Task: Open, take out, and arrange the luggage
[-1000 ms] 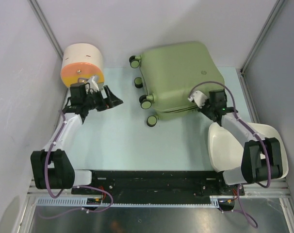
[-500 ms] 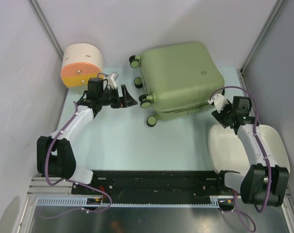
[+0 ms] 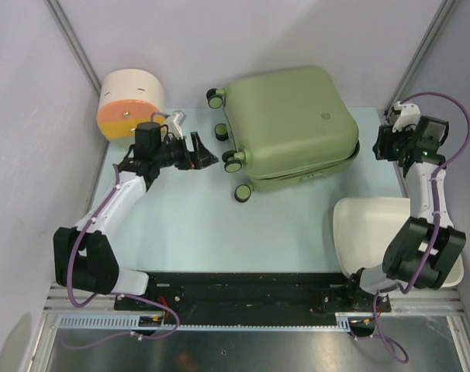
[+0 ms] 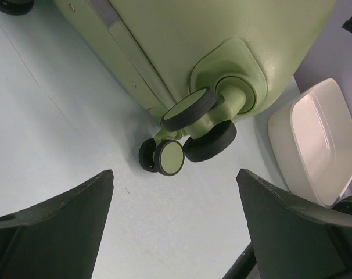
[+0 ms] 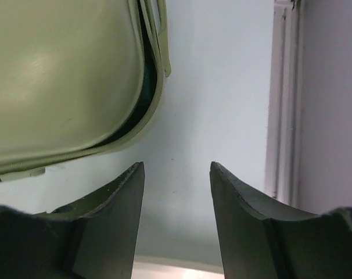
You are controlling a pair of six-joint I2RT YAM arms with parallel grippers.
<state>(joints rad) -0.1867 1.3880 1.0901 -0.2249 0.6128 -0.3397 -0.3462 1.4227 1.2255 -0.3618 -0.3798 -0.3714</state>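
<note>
The luggage lies flat at the far middle of the table, between both arms; the left gripper, spread wide and empty, faces its wheels; the right gripper, fingers parted around nothing, hangs near its right corner.

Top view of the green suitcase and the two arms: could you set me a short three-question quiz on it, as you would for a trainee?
1. Fill in: the white basin sits on the ___ arm's side of the table.
2. True or false: the suitcase lies wide open, lid thrown back.
3. The left gripper points at: A the suitcase's wheels; B the basin; C the orange-and-cream drum.

Key: 1 right. 2 false: the lid is down, with only a slim dark gap along one corner. 3 A.
</note>
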